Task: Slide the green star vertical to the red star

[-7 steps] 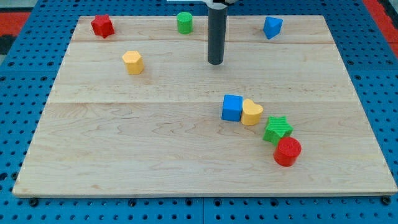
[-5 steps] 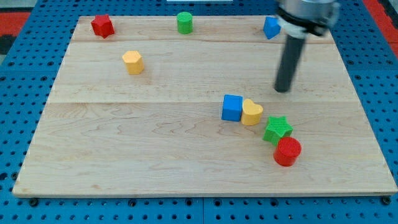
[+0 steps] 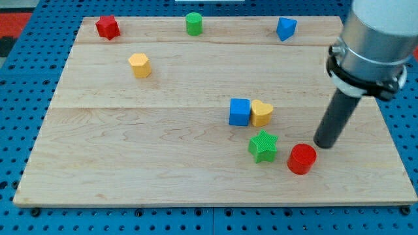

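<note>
- The green star (image 3: 262, 145) lies near the view's bottom, right of centre, just below the blue cube (image 3: 240, 111) and the yellow heart (image 3: 261, 113).
- The red star (image 3: 107, 27) sits far off at the view's top left, so I judge most of the job remains.
- My tip (image 3: 324, 145) is a bare rod with nothing to open or close; it rests right of the red cylinder (image 3: 302, 158), which lies between it and the green star.
- A yellow block (image 3: 139, 64), green cylinder (image 3: 193, 23) and blue block (image 3: 285, 28) stand further up the board (image 3: 130, 163).
</note>
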Controlling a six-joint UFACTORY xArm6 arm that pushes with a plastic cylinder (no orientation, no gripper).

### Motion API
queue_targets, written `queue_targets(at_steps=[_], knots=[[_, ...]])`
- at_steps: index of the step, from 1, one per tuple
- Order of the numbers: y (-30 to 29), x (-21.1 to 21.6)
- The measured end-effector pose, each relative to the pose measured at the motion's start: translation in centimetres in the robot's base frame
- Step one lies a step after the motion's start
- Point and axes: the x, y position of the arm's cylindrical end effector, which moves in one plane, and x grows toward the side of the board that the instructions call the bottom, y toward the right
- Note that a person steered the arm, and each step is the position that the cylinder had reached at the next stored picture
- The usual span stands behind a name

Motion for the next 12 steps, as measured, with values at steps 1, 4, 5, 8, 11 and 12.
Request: queue_targets(at_steps=[1,4,5,8,11,12], knots=[[-0.7,4.3],[-10.3,1.5],[-10.7,-0.9],[-18.3,-4.8],[-20.0,-7.9],[-31.4,-8.5]])
